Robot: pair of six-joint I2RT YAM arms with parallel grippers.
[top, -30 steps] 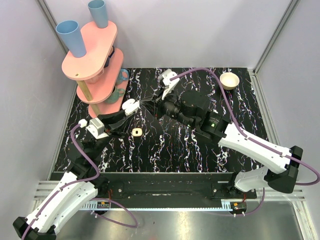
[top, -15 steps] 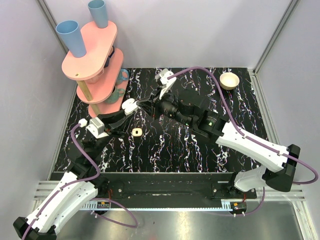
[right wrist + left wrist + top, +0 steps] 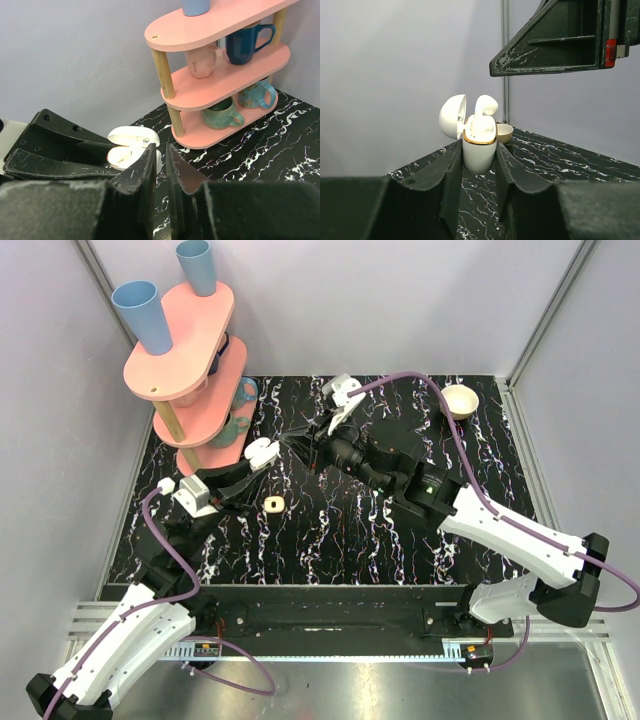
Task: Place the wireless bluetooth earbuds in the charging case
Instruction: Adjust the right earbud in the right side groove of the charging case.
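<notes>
Black marbled counter (image 3: 400, 540) is walled by grey panels. A pink three-tier rack (image 3: 190, 350) is set at the far left corner; two blue cups (image 3: 140, 315) are placed on its top tier, and mugs are shelved below: dark blue (image 3: 242, 42), pink (image 3: 202, 61), green (image 3: 220, 114).

Left tool (image 3: 479, 150) is clamped on the charging case (image 3: 479, 155), which is held upright above the counter near the rack's foot, with one finger pressed on each side. The lid (image 3: 452, 117) is swung open to the left in the left wrist view.

Right tool (image 3: 160, 152) is held just beside the case, above it and not touching. Its fingers are set narrow, with a slim gap, and nothing is seen gripped in it.

A cream bowl (image 3: 459, 400) is seen at the far right of the counter, well apart from both tools. A small cream square piece with a dark centre (image 3: 273, 503) is left on the counter near the left tool.

One earbud (image 3: 486, 106) is stood up out of the case's mouth, with its rounded head raised above the gold rim. A second white shape is seen lower inside the case; whether it is the other earbud cannot be told.
</notes>
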